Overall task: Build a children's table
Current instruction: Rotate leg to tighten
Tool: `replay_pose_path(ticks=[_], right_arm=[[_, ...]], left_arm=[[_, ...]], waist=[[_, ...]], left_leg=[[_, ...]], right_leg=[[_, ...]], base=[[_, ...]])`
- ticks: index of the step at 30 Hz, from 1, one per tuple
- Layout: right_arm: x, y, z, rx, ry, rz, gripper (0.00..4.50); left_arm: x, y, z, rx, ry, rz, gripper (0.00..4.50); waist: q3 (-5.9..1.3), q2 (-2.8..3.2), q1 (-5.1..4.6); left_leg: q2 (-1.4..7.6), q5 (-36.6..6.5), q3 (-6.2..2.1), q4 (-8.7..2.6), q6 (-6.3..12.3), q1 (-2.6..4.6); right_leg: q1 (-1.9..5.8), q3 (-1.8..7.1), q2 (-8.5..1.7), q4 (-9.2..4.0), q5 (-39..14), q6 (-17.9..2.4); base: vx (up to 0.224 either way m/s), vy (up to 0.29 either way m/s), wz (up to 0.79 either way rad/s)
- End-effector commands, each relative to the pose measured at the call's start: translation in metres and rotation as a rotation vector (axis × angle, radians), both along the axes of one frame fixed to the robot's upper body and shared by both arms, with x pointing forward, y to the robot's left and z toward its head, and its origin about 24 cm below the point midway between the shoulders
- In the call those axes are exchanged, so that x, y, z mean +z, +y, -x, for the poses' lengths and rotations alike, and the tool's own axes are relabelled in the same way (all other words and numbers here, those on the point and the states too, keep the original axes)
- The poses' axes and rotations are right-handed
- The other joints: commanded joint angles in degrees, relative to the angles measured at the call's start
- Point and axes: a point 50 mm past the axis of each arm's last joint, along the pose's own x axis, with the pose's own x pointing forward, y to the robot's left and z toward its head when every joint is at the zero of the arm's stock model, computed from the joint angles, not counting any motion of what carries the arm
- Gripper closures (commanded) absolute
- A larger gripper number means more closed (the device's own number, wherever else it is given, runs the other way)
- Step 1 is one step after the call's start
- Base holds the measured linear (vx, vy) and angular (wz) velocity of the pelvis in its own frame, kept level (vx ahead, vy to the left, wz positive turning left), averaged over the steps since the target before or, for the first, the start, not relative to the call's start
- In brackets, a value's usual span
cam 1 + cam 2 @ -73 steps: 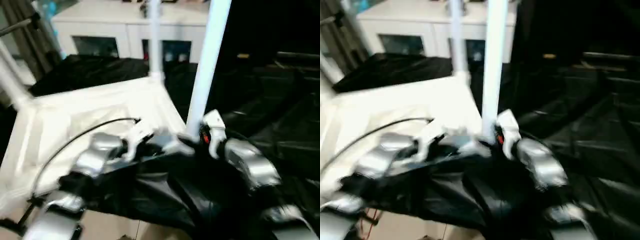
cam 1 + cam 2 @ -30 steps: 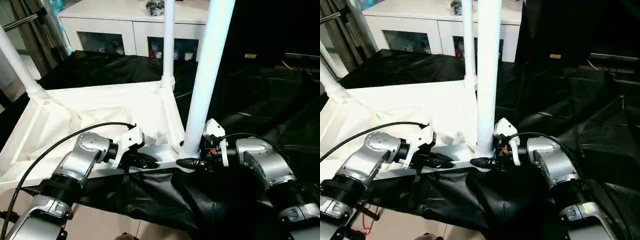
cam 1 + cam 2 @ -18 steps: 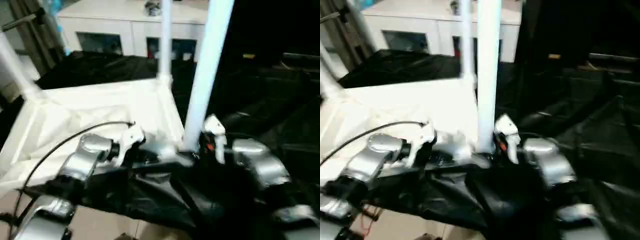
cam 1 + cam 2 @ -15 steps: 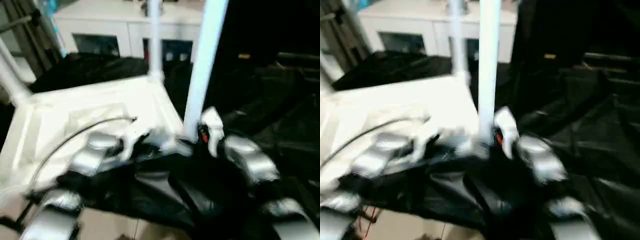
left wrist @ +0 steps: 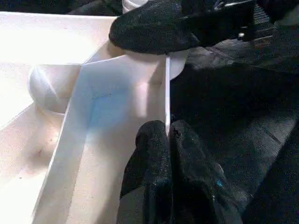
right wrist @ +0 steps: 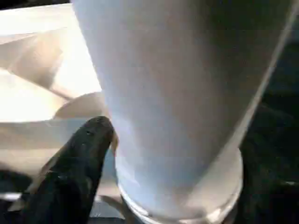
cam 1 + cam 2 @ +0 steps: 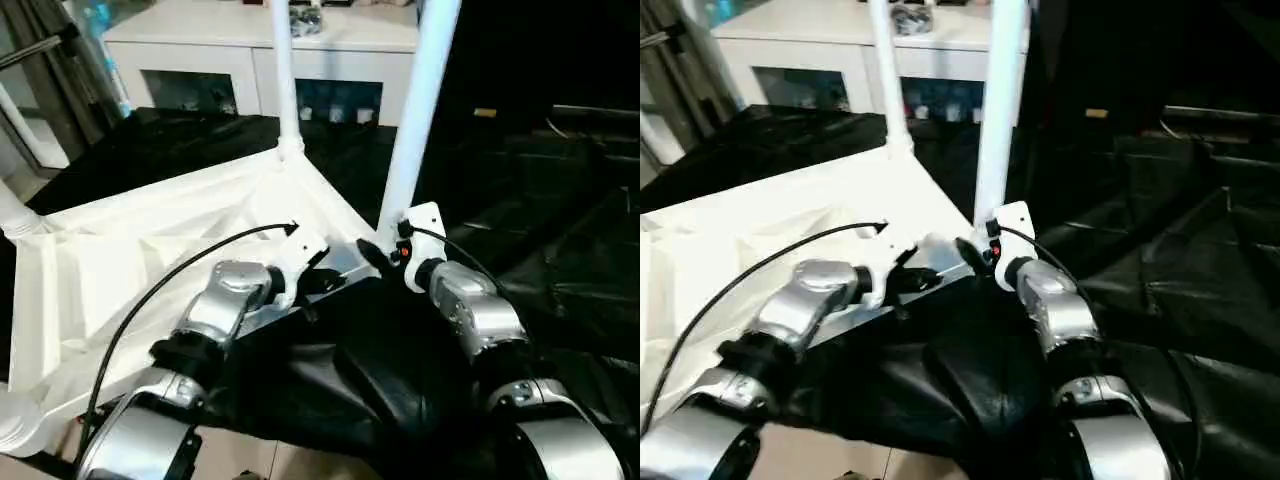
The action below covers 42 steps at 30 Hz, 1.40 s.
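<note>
The children's table lies upside down on black cloth, the white tabletop (image 7: 150, 250) showing its ribbed underside. One long white leg (image 7: 415, 120) stands in the near corner socket (image 6: 224, 186), another leg (image 7: 283, 70) at the far corner, a third leg (image 7: 10, 210) at the left edge. My left gripper (image 7: 325, 275) is shut on the tabletop's thin near rim (image 5: 166, 93) just left of the near leg. My right gripper (image 7: 378, 252) is open around that leg's base; one finger (image 6: 84, 158) lies close beside it, the other is hidden.
A white cabinet (image 7: 200, 50) with glass doors stands behind the table. Crumpled black cloth (image 7: 560, 250) covers the surface to the right and in front. An open corner socket (image 7: 15, 430) sits at the tabletop's near left corner.
The table has shifted. My right arm has moved a little at the near leg's right side. My left gripper has stayed shut on the rim.
</note>
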Motion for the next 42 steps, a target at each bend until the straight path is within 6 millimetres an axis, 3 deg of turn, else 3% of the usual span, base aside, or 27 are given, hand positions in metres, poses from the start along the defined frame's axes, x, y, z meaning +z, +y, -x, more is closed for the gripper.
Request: replay_pose_path(ticks=[1,8,17,19,26,28,34,39,41,42], right_arm=[[-0.016,0.038,0.019,0.235,0.086,-0.037,0.50],[-0.003,0.011,0.032,0.520,0.043,-0.007,0.50],[0.008,-0.008,0.047,0.762,0.071,-0.002,0.50],[0.011,-0.010,0.053,0.827,0.093,0.006,0.50],[0.009,-0.010,0.058,0.865,0.118,0.023,1.08],[0.008,-0.008,0.060,0.863,0.124,0.015,1.25],[0.002,-0.001,0.063,0.823,0.125,-0.002,1.63],[-0.014,0.012,0.048,0.567,0.118,0.030,1.70],[-0.021,0.017,0.040,0.436,0.125,0.045,1.71],[-0.026,0.020,0.035,0.338,0.140,0.048,1.72]], left_arm=[[0.026,-0.035,0.009,-0.219,-0.100,0.145,4.50],[0.023,-0.011,0.022,-0.355,-0.042,0.132,4.50],[0.026,0.012,0.032,-0.480,0.041,0.127,4.50],[0.027,0.019,0.033,-0.505,0.060,0.115,4.50],[0.026,0.028,0.036,-0.529,0.080,0.094,4.50],[0.026,0.029,0.037,-0.523,0.075,0.087,4.50],[0.023,0.025,0.034,-0.484,0.048,0.082,4.50],[0.024,0.010,0.022,-0.354,-0.007,0.122,4.50],[0.025,0.002,0.017,-0.299,-0.019,0.131,4.50],[0.024,-0.004,0.013,-0.254,-0.035,0.129,4.50]], waist=[[-3.47,-0.72,0.07],[-3.57,-0.61,0.47],[-3.52,-0.67,1.10],[-3.44,-0.67,1.70],[-3.32,-0.61,1.81],[-3.36,-0.87,1.75],[-3.51,-0.81,1.88],[-3.22,-0.88,1.35],[-3.10,-0.89,0.83],[-2.74,-0.77,0.16]], left_leg=[[0.44,-16.5,0.09,-3.98,1.63,0.31],[0.78,-13.8,0.42,-3.65,3.41,0.24],[0.98,-13.3,0.62,-3.52,4.21,0.47],[1.02,-13.9,0.68,-3.55,3.67,0.75],[1.13,-15.4,0.54,-3.87,1.99,0.83],[1.04,-15.0,0.57,-3.81,2.02,0.72],[0.98,-12.5,0.59,-3.59,2.73,0.56],[0.77,-14.6,0.41,-3.89,0.94,0.54],[0.63,-17.0,0.08,-4.26,-0.60,0.61],[0.54,-18.9,0.11,-4.39,-1.19,0.72]], right_leg=[[2.55,1.01,-1.89,-4.40,-16.1,-11.5],[2.75,0.98,-1.58,-3.53,-9.8,-14.0],[2.61,1.07,-1.72,-3.40,-9.2,-15.4],[2.41,1.19,-1.70,-3.54,-11.3,-14.8],[2.26,1.34,-1.85,-3.63,-13.8,-14.0],[2.32,1.31,-1.84,-3.64,-13.5,-13.9],[2.37,1.25,-1.82,-3.32,-10.8,-14.2],[2.22,1.29,-2.09,-3.90,-16.0,-12.8],[2.31,1.15,-2.14,-4.29,-20.8,-10.9],[1.82,1.23,-1.99,-4.55,-22.6,-10.5]], base=[[0.000,0.000,0.00],[0.000,0.000,0.00],[0.000,0.000,0.00],[0.000,0.000,0.00],[0.000,0.000,0.00],[0.000,0.000,0.00],[0.000,0.000,0.00],[0.000,0.000,0.00],[0.000,0.000,0.00],[0.000,0.000,0.00]])
